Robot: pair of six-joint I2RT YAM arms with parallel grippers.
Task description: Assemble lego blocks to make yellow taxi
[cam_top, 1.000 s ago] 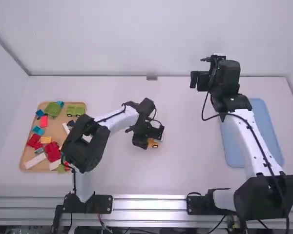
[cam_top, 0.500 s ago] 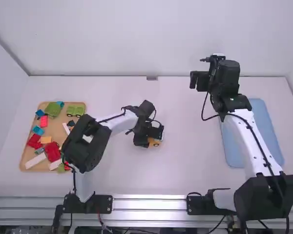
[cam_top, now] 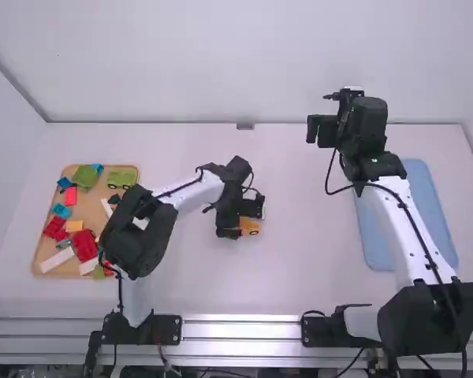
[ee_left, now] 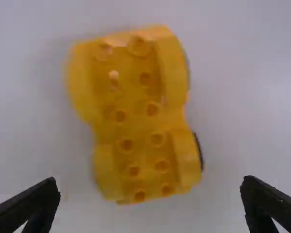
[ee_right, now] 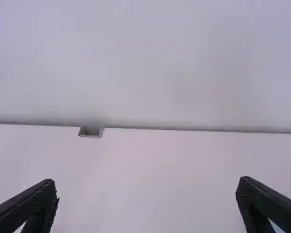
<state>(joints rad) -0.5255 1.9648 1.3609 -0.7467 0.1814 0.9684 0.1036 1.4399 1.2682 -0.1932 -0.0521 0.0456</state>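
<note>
Yellow car base and left gripper shift slightly

Against the 2 earlier high views, the yellow car base (cam_top: 250, 226) now lies a little farther up the picture and slightly to the right, and more of its yellow surface shows beside the black fingers. The left gripper (cam_top: 243, 219) has changed its angle a little above it, its 2 fingers turned slightly.

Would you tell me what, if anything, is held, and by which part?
Nothing is held: the left claw hangs open over the yellow block; the right claw is open.
</note>
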